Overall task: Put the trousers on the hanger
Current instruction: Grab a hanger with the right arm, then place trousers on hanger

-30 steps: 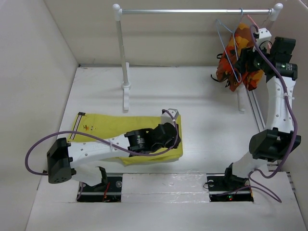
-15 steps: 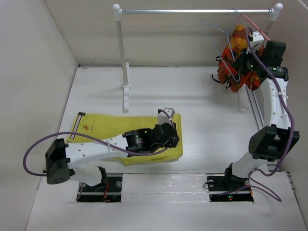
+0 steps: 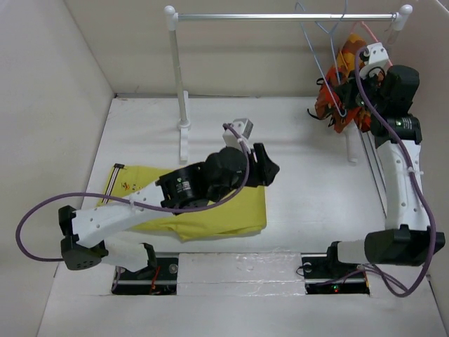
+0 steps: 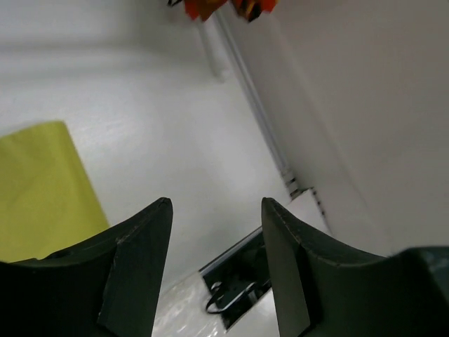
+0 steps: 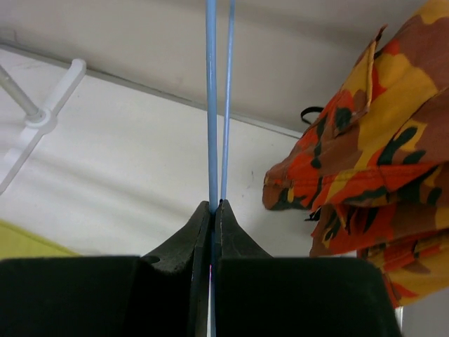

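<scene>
The mustard trousers (image 3: 231, 214) lie flat on the table at the near left; their edge shows in the left wrist view (image 4: 35, 189). My left gripper (image 3: 270, 172) hovers above their right end, open, with nothing between its fingers (image 4: 216, 203). The pale-blue wire hanger (image 3: 335, 98) is tilted up by the rail at the far right, its hook reaching above the bar. My right gripper (image 3: 349, 91) is shut on it; in the right wrist view the fingertips (image 5: 216, 205) pinch one blue wire (image 5: 211, 105), and a second wire runs just beside it.
A clothes rail (image 3: 280, 15) on a white post (image 3: 180, 84) spans the back. An orange, red and brown patterned garment (image 3: 354, 67) hangs at its right end, close beside the right gripper (image 5: 372, 140). The right side wall stands close by.
My left gripper has let go of the trousers, opened and risen up and to the right. My right gripper has closed on the hanger and lifted it up off the rail.
</scene>
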`<state>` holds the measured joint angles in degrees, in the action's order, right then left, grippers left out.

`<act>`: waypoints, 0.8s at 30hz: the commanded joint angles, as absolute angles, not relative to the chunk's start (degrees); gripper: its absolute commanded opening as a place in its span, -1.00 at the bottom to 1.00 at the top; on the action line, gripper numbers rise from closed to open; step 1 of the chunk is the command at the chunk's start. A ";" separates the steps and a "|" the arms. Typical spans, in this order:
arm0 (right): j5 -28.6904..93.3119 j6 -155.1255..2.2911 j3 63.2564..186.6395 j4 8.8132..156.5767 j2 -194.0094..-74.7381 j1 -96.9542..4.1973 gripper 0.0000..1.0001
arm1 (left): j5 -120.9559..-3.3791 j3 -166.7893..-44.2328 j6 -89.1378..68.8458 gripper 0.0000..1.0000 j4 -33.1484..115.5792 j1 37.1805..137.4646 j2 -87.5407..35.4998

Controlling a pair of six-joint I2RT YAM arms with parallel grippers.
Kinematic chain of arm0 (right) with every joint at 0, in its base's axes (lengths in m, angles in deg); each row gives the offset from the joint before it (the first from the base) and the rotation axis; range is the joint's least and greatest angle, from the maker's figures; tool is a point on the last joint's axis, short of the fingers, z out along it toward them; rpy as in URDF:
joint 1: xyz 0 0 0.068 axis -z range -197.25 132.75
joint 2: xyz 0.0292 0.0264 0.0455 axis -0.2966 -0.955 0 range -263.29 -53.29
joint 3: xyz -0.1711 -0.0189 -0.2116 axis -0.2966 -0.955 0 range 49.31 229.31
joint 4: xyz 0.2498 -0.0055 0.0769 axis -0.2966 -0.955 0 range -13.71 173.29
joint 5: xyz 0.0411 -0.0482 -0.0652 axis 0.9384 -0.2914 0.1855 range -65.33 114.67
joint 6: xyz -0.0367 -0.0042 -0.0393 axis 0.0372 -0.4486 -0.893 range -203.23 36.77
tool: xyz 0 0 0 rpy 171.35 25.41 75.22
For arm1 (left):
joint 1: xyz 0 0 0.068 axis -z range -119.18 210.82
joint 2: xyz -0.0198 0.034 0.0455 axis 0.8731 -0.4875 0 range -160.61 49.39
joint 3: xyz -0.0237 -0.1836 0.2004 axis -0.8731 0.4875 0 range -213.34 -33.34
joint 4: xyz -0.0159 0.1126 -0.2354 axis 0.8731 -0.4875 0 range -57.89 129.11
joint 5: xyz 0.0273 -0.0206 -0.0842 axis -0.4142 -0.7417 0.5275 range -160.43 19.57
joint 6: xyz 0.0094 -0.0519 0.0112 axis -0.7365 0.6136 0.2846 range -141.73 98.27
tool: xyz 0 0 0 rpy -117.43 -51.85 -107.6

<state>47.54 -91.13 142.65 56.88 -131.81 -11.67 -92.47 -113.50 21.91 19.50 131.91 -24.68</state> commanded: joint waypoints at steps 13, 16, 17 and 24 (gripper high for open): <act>39.61 -91.94 111.31 58.77 -111.24 -21.73 -1.00 | -90.73 -138.02 15.45 0.19 22.76 124.82 -43.86; 37.69 -90.27 104.37 57.64 -105.80 -25.75 -1.00 | -90.55 -138.20 16.50 0.19 24.07 121.83 -49.12; 37.68 -90.26 103.46 57.63 -104.89 -25.78 -1.00 | -90.56 -138.20 16.51 0.19 24.17 121.82 -49.14; 35.04 -88.25 98.28 54.20 -99.01 -31.04 -1.00 | -94.24 -139.60 16.77 0.24 26.45 119.53 -54.67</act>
<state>37.05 -90.19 99.29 53.34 -101.30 -29.33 -91.44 -136.26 16.69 22.21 119.54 -55.65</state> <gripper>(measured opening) 0.037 0.612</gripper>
